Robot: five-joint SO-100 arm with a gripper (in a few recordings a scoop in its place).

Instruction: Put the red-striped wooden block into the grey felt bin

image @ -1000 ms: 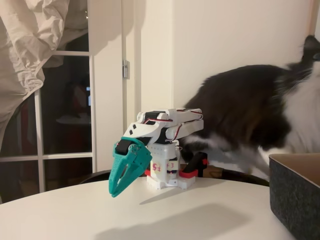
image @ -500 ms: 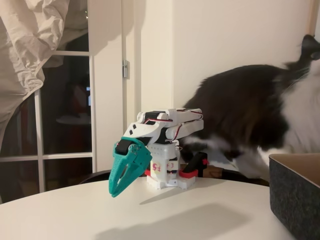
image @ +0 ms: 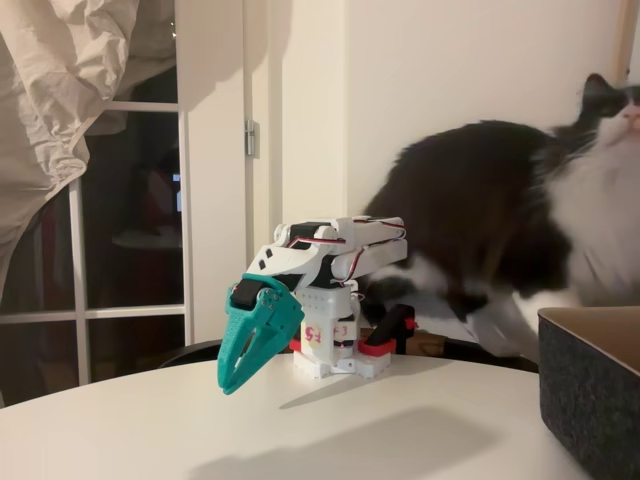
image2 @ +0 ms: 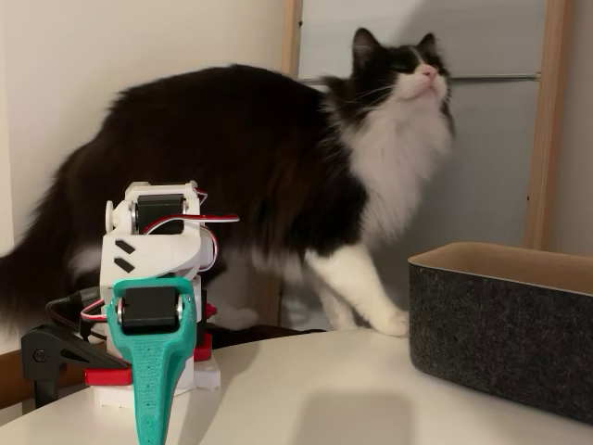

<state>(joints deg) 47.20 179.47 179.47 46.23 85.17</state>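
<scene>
nothing gripped: my tool [image: 232,380] hangs closed, empty, over the desk [image: 400,430]; next, find the block.

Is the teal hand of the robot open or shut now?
Shut. In both fixed views the teal hand shows its fingers pressed together into one point, with no gap and nothing held between them.

Both fixed views sit low at table [image: 400,430] height: one beside the arm [image: 330,250], one facing it.
</scene>
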